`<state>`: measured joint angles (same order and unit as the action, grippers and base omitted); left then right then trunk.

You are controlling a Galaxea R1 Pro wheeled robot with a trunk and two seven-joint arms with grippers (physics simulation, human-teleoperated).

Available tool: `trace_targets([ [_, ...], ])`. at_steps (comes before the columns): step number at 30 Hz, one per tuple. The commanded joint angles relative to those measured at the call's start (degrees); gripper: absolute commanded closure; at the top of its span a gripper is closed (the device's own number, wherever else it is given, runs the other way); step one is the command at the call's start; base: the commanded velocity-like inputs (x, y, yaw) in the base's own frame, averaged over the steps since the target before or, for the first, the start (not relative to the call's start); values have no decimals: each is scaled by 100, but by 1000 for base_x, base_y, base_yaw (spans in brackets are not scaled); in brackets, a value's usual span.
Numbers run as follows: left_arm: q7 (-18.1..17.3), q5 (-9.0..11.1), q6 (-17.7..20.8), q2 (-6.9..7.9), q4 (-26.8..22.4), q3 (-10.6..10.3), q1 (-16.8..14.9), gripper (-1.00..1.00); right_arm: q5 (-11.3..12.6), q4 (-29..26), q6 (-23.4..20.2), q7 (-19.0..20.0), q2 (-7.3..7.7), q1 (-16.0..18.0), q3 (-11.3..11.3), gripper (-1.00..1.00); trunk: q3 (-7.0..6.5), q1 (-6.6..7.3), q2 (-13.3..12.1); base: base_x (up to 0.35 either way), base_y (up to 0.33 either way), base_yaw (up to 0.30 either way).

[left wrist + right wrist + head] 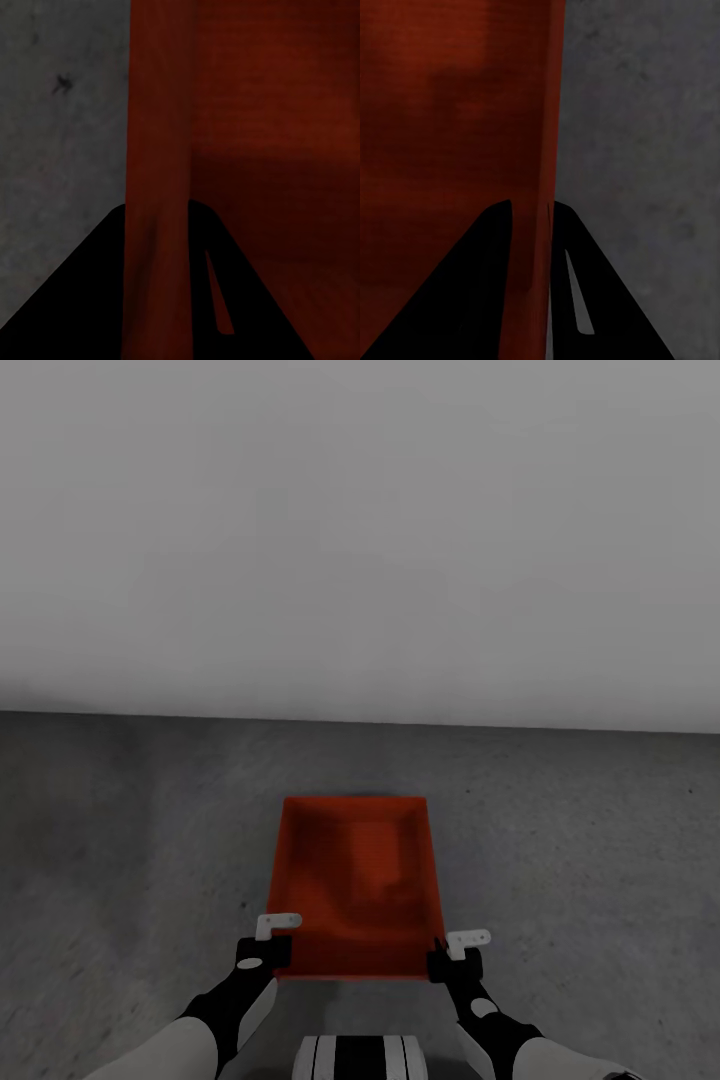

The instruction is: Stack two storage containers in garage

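One orange-red storage container (355, 880) lies straight ahead of me over the dark grey concrete floor (120, 840) of the garage, its long side running away from me. My left gripper (266, 952) is shut on its near left corner; in the left wrist view the container's thin wall (154, 150) is pinched in my left gripper (156, 208). My right gripper (454, 962) is shut on the near right corner, and the right wrist view has the wall (536, 135) clamped in my right gripper (531, 204). I cannot tell whether the bin touches the floor.
A plain pale grey wall (360, 530) stands a short way beyond the container and spans the whole width. Rough concrete stretches to both sides of the bin. My own base (360, 1058) shows at the bottom edge.
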<state>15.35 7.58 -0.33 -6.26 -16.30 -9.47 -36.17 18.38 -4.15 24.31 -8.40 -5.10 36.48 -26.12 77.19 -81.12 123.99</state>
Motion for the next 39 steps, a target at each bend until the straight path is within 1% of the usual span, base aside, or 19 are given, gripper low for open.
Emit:
trace_targets([
  [1, 100, 104, 226, 55, 13, 355, -4, 100, -19, 107, -216, 93, 0, 0, 142, 100, 3, -1, 0, 0, 0, 0],
  [22, 102, 90, 226, 56, 18, 350, -4, 100, -52, 107, -217, 100, 0, 0, 134, 100, 3, -1, 0, 0, 0, 0],
  [23, 101, 92, 228, 57, 19, 350, -4, 100, -50, 107, -217, 101, 0, 0, 134, -100, 3, -1, 0, 0, 0, 0],
  [24, 100, 88, 232, 56, 26, 346, -4, 100, -47, 107, -216, 101, 0, 0, 134, -100, 3, -1, 0, 0, 0, 0],
  [25, 102, 88, 233, 56, 29, 345, -4, -100, -47, 107, -216, 101, 0, 0, 134, -100, 3, -1, 0, 0, 0, 0],
  [39, 100, 87, 226, 58, 6, 341, -4, -100, -70, 107, -216, 101, 0, 0, 134, -100, 3, -1, 0, 0, 0, 0],
])
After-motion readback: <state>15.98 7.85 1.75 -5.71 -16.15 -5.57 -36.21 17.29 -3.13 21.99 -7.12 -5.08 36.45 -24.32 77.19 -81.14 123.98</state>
